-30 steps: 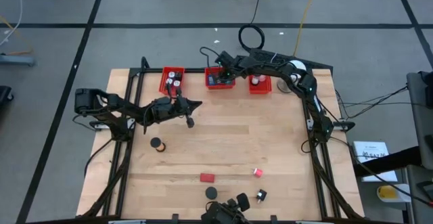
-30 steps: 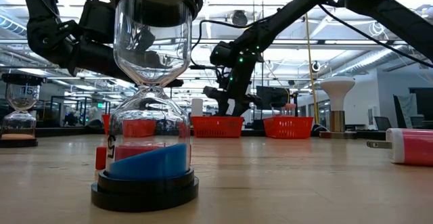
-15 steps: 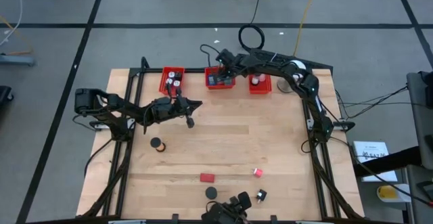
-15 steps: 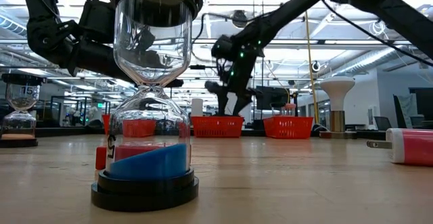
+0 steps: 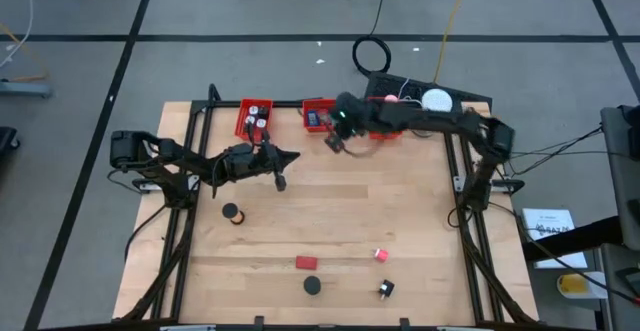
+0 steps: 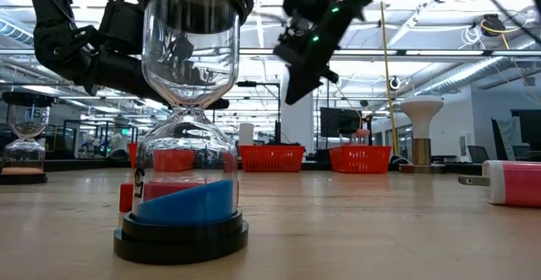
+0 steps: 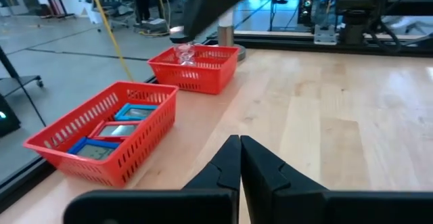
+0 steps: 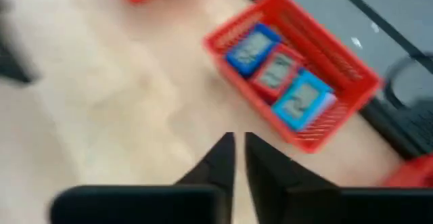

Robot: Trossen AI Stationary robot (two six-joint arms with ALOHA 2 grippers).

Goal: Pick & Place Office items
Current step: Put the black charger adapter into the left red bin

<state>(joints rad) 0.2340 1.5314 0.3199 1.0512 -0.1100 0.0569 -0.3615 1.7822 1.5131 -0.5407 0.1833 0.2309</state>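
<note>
Right claw [image 5: 334, 141] beside middle red bin [image 5: 318, 116], fingers nearly together, apparently empty. Left claw [image 5: 281, 178] closed above tabletop [image 5: 400, 211]. Hourglass [image 6: 181, 119] upright

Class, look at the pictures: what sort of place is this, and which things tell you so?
Probably a robotics lab or workshop hall: a pale wooden work table on a grey taped floor, loose cables behind it, and open ceiling trusses with strip lights in the low view.
</note>
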